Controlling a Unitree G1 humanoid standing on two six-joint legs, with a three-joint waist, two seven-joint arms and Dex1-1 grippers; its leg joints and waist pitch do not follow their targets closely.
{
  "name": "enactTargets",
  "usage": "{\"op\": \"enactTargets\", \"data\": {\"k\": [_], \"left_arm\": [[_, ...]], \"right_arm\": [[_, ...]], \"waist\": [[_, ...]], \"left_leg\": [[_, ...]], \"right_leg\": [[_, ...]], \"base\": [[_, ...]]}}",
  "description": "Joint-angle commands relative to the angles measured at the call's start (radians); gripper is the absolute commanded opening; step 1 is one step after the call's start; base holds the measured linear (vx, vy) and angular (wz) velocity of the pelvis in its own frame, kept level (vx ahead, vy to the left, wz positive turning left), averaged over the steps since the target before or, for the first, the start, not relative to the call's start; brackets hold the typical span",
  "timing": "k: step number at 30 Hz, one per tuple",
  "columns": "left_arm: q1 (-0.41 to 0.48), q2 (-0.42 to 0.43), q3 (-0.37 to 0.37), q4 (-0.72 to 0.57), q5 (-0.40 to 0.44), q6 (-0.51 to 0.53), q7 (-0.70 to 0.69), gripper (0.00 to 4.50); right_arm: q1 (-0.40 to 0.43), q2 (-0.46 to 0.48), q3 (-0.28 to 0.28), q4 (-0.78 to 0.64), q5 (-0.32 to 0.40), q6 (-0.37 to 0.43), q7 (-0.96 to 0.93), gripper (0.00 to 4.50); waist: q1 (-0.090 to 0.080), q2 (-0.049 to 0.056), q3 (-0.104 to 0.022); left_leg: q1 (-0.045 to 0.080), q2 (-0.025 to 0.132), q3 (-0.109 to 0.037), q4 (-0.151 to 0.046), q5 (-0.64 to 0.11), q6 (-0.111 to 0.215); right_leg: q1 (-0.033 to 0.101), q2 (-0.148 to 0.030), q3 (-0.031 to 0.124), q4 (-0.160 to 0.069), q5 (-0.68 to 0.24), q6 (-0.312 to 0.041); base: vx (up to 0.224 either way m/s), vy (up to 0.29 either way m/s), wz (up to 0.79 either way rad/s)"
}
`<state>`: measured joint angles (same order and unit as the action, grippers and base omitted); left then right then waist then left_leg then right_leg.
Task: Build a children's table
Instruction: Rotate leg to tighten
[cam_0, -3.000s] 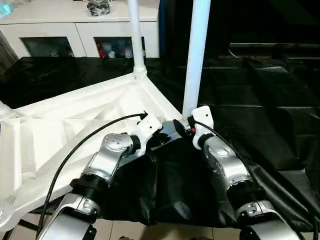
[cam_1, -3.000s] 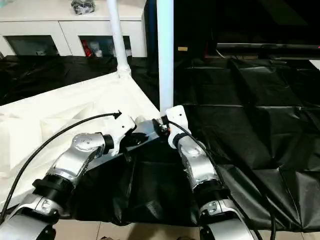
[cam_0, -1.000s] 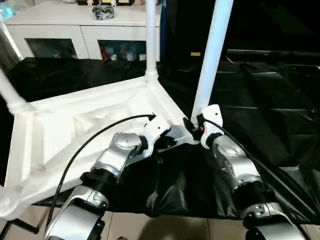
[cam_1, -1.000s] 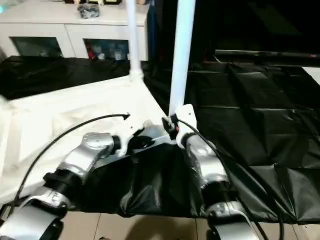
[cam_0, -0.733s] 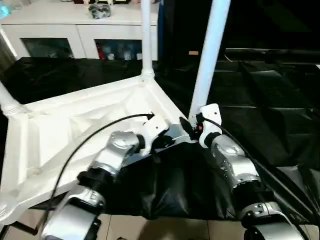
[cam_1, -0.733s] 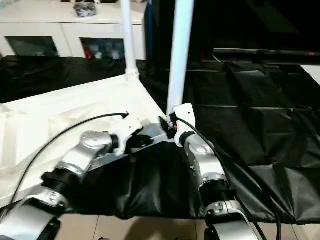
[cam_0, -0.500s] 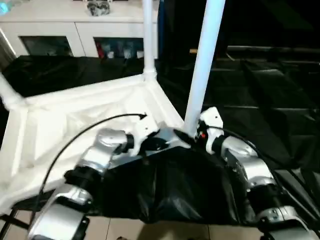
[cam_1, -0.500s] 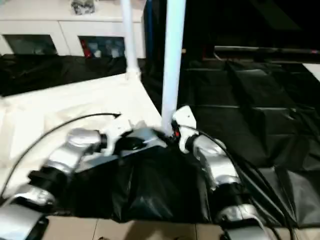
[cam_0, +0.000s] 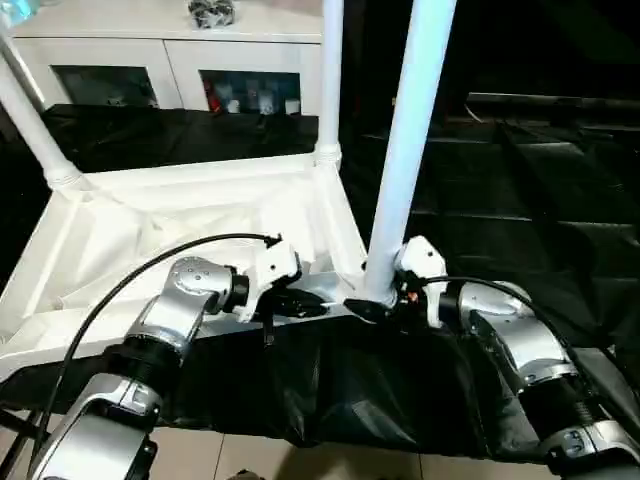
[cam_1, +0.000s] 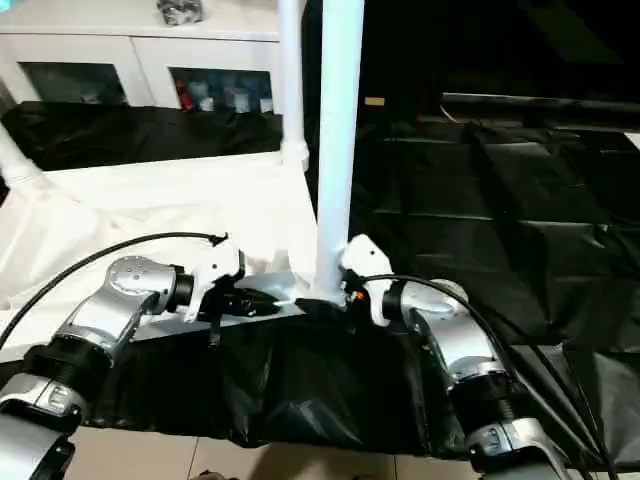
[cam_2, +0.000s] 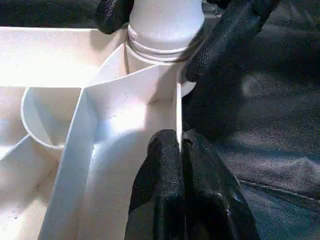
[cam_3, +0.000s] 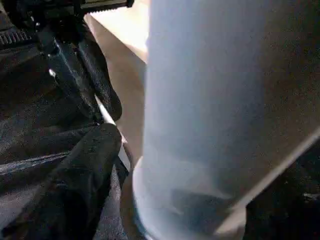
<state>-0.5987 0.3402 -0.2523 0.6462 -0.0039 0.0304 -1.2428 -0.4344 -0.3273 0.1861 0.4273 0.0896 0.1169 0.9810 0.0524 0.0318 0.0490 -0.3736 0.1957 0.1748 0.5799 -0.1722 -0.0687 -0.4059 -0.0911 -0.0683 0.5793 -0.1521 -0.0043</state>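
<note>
The children's table lies upside down, its white ribbed top (cam_0: 180, 230) on black sheeting. A white tube leg (cam_0: 405, 170) stands upright in the near right corner socket. My left gripper (cam_0: 305, 303) is shut on the thin near rim of the top, just left of that socket; the left wrist view shows the pinch (cam_2: 180, 145). My right gripper (cam_0: 368, 305) sits at the leg's base, open, one finger on each side of the collar. One of its fingers (cam_3: 85, 185) stands a little off the leg (cam_3: 220, 100).
Two more legs stand in the top, at the far right corner (cam_0: 330, 80) and the far left corner (cam_0: 35, 120). A white cabinet with glass doors (cam_0: 150, 60) runs along the back. Black sheeting (cam_0: 520, 200) covers the floor to the right.
The camera has shifted. My right forearm has swung out to the right, and its fingers have spread off the base of the leg. The left gripper keeps its pinch on the rim.
</note>
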Motion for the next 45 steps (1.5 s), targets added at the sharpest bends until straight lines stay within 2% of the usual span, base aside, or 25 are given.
{"op": "enactTargets", "data": {"k": [1,3,4,5,8,16,19,20,21,23,24,25,26,27,28,30,33,35,36,37,38,41,43,44,45], "left_arm": [[-0.018,0.002,0.012,-0.059,-0.030,-0.031,-0.011,0.00],[-0.017,0.003,0.012,-0.061,-0.031,-0.030,-0.013,0.00],[-0.015,0.004,0.011,-0.064,-0.033,-0.029,-0.014,0.00],[-0.015,0.004,0.010,-0.064,-0.034,-0.029,-0.014,0.00],[-0.014,0.003,0.012,-0.063,-0.034,-0.028,-0.010,0.00],[-0.002,0.008,0.020,-0.063,-0.033,-0.024,-0.005,0.00],[-0.024,-0.023,0.036,-0.017,0.005,0.006,0.127,0.00],[-0.028,-0.032,0.039,-0.011,0.010,0.013,0.150,0.00],[-0.028,-0.032,0.039,-0.011,0.010,0.013,0.150,0.00],[-0.063,-0.095,0.056,0.028,0.039,0.045,0.312,0.00],[-0.064,-0.099,0.057,0.029,0.040,0.047,0.320,0.00],[-0.081,-0.132,0.066,0.046,0.048,0.063,0.392,0.00],[-0.093,-0.158,0.071,0.057,0.053,0.076,0.443,0.00],[-0.109,-0.199,0.071,0.068,0.055,0.094,0.498,0.00],[-0.112,-0.207,0.070,0.070,0.055,0.096,0.506,0.00],[-0.132,-0.261,0.057,0.087,0.066,0.106,0.565,0.00],[-0.137,-0.284,0.046,0.090,0.078,0.100,0.584,0.00],[-0.137,-0.285,0.040,0.086,0.082,0.086,0.570,0.00],[-0.136,-0.283,0.038,0.083,0.083,0.081,0.565,0.00],[-0.124,-0.267,0.034,0.067,0.074,0.062,0.525,0.00],[-0.123,-0.265,0.034,0.065,0.073,0.060,0.521,0.00],[-0.106,-0.242,0.031,0.042,0.062,0.050,0.480,0.00],[-0.091,-0.216,0.033,0.024,0.049,0.036,0.433,0.00],[-0.091,-0.216,0.033,0.024,0.049,0.036,0.433,0.00],[-0.073,-0.189,0.034,0.003,0.032,0.021,0.374,0.00]], "right_arm": [[0.004,-0.007,0.028,-0.006,0.000,0.012,0.029,3.43],[0.003,-0.007,0.028,-0.004,-0.002,0.011,0.030,3.13],[0.000,-0.009,0.029,0.001,-0.005,0.011,0.035,3.05],[0.000,-0.009,0.029,0.002,-0.006,0.011,0.035,3.00],[-0.006,-0.011,0.034,0.019,-0.014,0.000,0.038,2.74],[-0.008,-0.005,0.039,0.028,-0.019,0.001,0.035,2.63],[-0.002,0.032,0.015,0.052,-0.034,0.008,-0.067,2.63],[-0.003,0.041,0.010,0.061,-0.039,0.010,-0.095,2.63],[-0.003,0.041,0.010,0.061,-0.039,0.010,-0.095,2.62],[-0.021,0.111,-0.025,0.127,-0.066,0.017,-0.281,2.62],[-0.022,0.115,-0.027,0.131,-0.067,0.018,-0.290,2.62],[-0.034,0.150,-0.041,0.161,-0.075,0.024,-0.369,2.62],[-0.043,0.176,-0.050,0.182,-0.080,0.029,-0.426,2.62],[-0.068,0.224,-0.063,0.221,-0.090,0.035,-0.523,2.62],[-0.074,0.234,-0.065,0.229,-0.091,0.036,-0.543,2.62],[-0.127,0.307,-0.078,0.286,-0.110,0.044,-0.684,2.62],[-0.160,0.352,-0.084,0.310,-0.107,0.039,-0.728,2.62],[-0.176,0.361,-0.071,0.322,-0.122,-0.011,-0.705,2.62],[-0.177,0.361,-0.073,0.323,-0.119,-0.020,-0.694,2.96],[-0.175,0.352,-0.100,0.317,-0.089,-0.007,-0.670,3.17],[-0.175,0.351,-0.102,0.316,-0.087,-0.006,-0.667,3.34],[-0.170,0.329,-0.116,0.303,-0.069,-0.003,-0.633,3.41],[-0.148,0.286,-0.102,0.260,-0.067,-0.005,-0.578,3.76],[-0.148,0.286,-0.102,0.260,-0.067,-0.005,-0.578,3.80],[-0.120,0.239,-0.086,0.212,-0.058,0.003,-0.500,3.80]], "waist": [[-0.001,-0.011,-0.069],[0.001,-0.011,-0.071],[0.001,-0.015,-0.070],[0.002,-0.013,-0.071],[0.004,-0.015,-0.070],[0.003,-0.016,-0.069],[-0.001,-0.019,-0.068],[-0.001,-0.023,-0.067],[0.000,-0.022,-0.068],[-0.005,-0.032,-0.064],[-0.005,-0.028,-0.063],[-0.008,-0.025,-0.064],[-0.009,-0.025,-0.064],[-0.009,-0.019,-0.064],[-0.015,-0.026,-0.064],[-0.020,-0.019,-0.065],[-0.022,-0.022,-0.069],[-0.020,-0.021,-0.072],[-0.019,-0.022,-0.073],[-0.018,-0.022,-0.072],[-0.018,-0.020,-0.072],[-0.021,-0.021,-0.071],[-0.022,-0.021,-0.071],[-0.023,-0.024,-0.070],[-0.022,-0.025,-0.070]], "left_leg": [[0.012,0.029,0.001,-0.063,-0.222,0.064],[0.011,0.029,0.002,-0.062,-0.208,0.068],[0.010,0.029,0.002,-0.062,-0.201,0.072],[0.011,0.029,0.001,-0.061,-0.196,0.073],[0.011,0.029,0.003,-0.060,-0.195,0.077],[0.012,0.029,0.002,-0.061,-0.200,0.073],[0.011,0.029,0.002,-0.062,-0.204,0.065],[0.012,0.028,0.002,-0.062,-0.209,0.062],[0.013,0.027,0.002,-0.061,-0.212,0.059],[0.013,0.026,0.003,-0.064,-0.224,0.050],[0.015,0.026,0.002,-0.065,-0.230,0.040],[0.017,0.025,-0.001,-0.067,-0.245,0.025],[0.019,0.026,-0.002,-0.067,-0.258,0.017],[0.020,0.026,-0.002,-0.067,-0.259,0.011],[0.016,0.023,-0.003,-0.068,-0.262,0.010],[0.014,0.019,-0.003,-0.068,-0.248,0.008],[0.012,0.019,-0.002,-0.064,-0.237,0.030],[0.010,0.018,0.000,-0.061,-0.212,0.051],[0.009,0.018,0.000,-0.060,-0.199,0.059],[0.009,0.018,0.001,-0.060,-0.196,0.062],[0.009,0.018,0.000,-0.060,-0.194,0.066],[0.008,0.020,-0.001,-0.061,-0.204,0.074],[0.009,0.021,0.000,-0.061,-0.211,0.071],[0.009,0.021,0.000,-0.062,-0.212,0.072],[0.009,0.022,0.000,-0.061,-0.211,0.074]], "right_leg": [[0.053,-0.045,0.036,-0.056,-0.241,-0.235],[0.054,-0.045,0.036,-0.053,-0.221,-0.239],[0.054,-0.045,0.036,-0.052,-0.215,-0.241],[0.054,-0.045,0.035,-0.051,-0.211,-0.242],[0.053,-0.046,0.036,-0.052,-0.220,-0.242],[0.052,-0.045,0.036,-0.053,-0.242,-0.231],[0.050,-0.046,0.037,-0.054,-0.257,-0.227],[0.049,-0.046,0.036,-0.057,-0.272,-0.223],[0.050,-0.047,0.036,-0.057,-0.283,-0.220],[0.045,-0.045,0.037,-0.065,-0.334,-0.199],[0.044,-0.047,0.037,-0.064,-0.351,-0.196],[0.044,-0.048,0.035,-0.068,-0.383,-0.187],[0.043,-0.046,0.035,-0.071,-0.382,-0.182],[0.041,-0.046,0.037,-0.069,-0.371,-0.184],[0.043,-0.044,0.036,-0.070,-0.361,-0.184],[0.044,-0.045,0.037,-0.067,-0.341,-0.189],[0.049,-0.045,0.036,-0.067,-0.299,-0.193],[0.051,-0.045,0.036,-0.063,-0.255,-0.203],[0.053,-0.045,0.036,-0.061,-0.237,-0.208],[0.053,-0.045,0.035,-0.061,-0.232,-0.211],[0.054,-0.044,0.035,-0.060,-0.229,-0.214],[0.056,-0.045,0.034,-0.059,-0.233,-0.219],[0.055,-0.045,0.034,-0.061,-0.246,-0.218],[0.055,-0.045,0.034,-0.061,-0.250,-0.218],[0.056,-0.045,0.034,-0.060,-0.250,-0.219]], "base": [[0.000,0.000,0.00],[0.000,0.000,0.00],[0.000,0.000,0.00],[0.000,0.000,0.00],[0.000,0.000,0.00],[0.000,0.000,0.00],[0.000,0.000,0.00],[0.000,0.000,0.00],[0.000,0.000,0.00],[0.000,0.000,0.00],[0.000,0.000,0.00],[0.000,0.000,0.00],[0.000,0.000,0.00],[0.000,0.000,0.00],[0.000,0.000,0.00],[0.000,0.000,0.00],[0.000,0.000,0.00],[0.000,0.000,0.00],[0.000,0.000,0.00],[0.000,0.000,0.00],[0.000,0.000,0.00],[0.000,0.000,0.00],[0.000,0.000,0.00],[0.000,0.000,0.00],[0.000,0.000,0.00]]}}
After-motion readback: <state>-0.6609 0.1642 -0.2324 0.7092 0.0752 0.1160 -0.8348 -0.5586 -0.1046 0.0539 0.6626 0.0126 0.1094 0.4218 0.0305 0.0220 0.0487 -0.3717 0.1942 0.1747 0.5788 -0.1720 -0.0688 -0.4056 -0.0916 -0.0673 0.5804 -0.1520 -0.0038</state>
